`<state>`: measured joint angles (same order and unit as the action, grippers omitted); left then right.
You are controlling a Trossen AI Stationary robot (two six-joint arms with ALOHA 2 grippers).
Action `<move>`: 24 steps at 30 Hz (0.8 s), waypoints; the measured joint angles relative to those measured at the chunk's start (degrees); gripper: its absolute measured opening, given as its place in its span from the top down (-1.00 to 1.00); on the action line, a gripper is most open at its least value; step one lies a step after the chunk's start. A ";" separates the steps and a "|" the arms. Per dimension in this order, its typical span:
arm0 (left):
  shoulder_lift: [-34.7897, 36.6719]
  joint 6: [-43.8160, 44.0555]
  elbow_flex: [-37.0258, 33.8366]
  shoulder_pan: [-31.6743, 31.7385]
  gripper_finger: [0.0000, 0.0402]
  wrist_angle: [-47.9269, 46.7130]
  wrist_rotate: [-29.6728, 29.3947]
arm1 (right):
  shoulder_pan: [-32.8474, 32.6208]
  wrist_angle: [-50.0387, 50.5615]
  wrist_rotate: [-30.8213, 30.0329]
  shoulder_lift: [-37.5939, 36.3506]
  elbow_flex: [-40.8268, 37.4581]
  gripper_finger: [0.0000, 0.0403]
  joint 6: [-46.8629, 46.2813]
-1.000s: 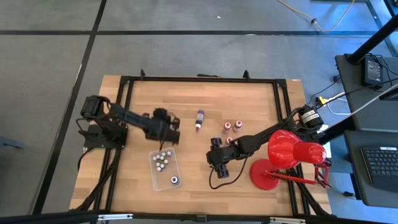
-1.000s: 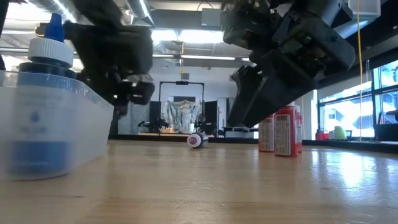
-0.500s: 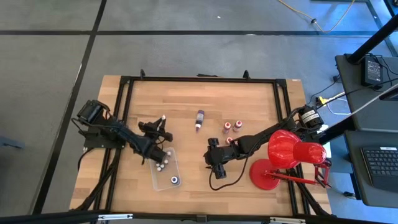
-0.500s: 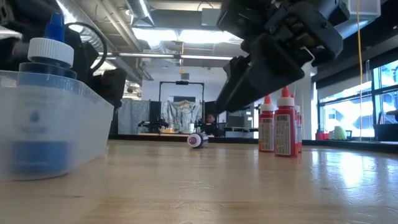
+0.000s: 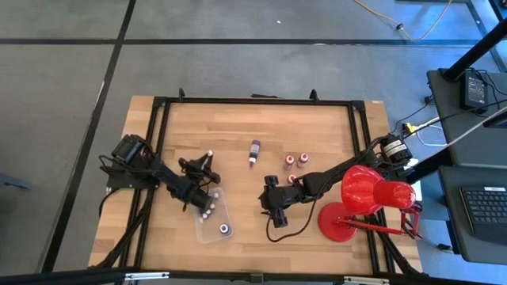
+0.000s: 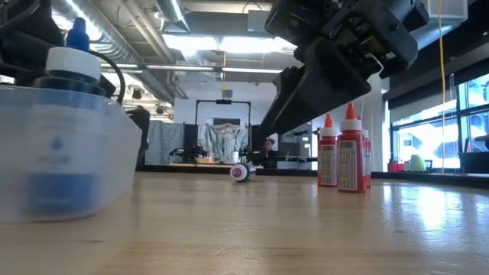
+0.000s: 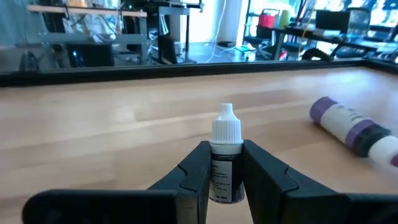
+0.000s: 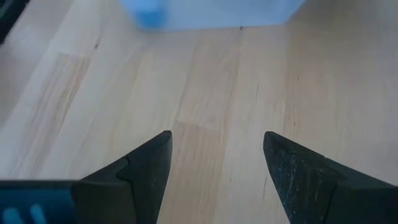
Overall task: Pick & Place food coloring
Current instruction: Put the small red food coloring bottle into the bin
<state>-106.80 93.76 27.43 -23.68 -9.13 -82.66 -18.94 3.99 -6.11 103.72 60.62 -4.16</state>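
My left gripper (image 7: 225, 167) sits low over the table's left-middle (image 5: 205, 161), shut on a small food coloring bottle with a white cap (image 7: 225, 127). Near it, the clear tray (image 5: 224, 207) holds several white-capped bottles and a blue one (image 6: 61, 145). A longer purple bottle (image 5: 254, 152) lies on its side farther off (image 7: 351, 127). Three red bottles (image 5: 295, 161) stand upright to its right (image 6: 341, 156). My right gripper (image 5: 268, 199) hovers open between the tray and the red bottles, its fingers apart over bare wood (image 8: 214, 155). My left gripper pinches the bottle's dark-labelled body (image 7: 224, 180) between its two fingers, which come in nearly level from the table's near-left side. The bottle stands upright, its white cap rising above the fingertips. Its base shows between the fingers, but whether it rests on the table I cannot tell.
A big red desk lamp (image 5: 364, 191) stands on its round base at the table's right near corner, over my right arm. A black frame (image 5: 253, 101) borders the table. Bare wood lies along the far side and around the purple bottle.
My left gripper has dropped lower and tipped from pointing down to nearly level, drawing back slightly toward the table's left; the white-capped bottle now shows upright between its fingers. The tray has shifted a little in the low view. My right arm has tipped up slightly, uncovering the red bottles.
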 joint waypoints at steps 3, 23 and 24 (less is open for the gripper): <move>-0.14 -0.11 -0.41 -0.29 0.63 1.45 -0.85 | 0.00 -0.09 -0.46 0.00 0.00 -0.27 -0.09; 7.24 -8.11 -0.78 -0.29 0.62 0.21 -3.98 | 0.02 -2.51 -0.44 0.02 0.00 -0.27 -0.06; 8.12 -8.61 -0.78 -0.26 0.62 -0.34 -4.41 | 0.02 -2.51 -0.43 0.02 0.00 -0.27 -0.03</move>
<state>-98.68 85.15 26.65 -23.94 -9.47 -87.07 -18.92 1.48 -6.54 103.74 60.62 -4.19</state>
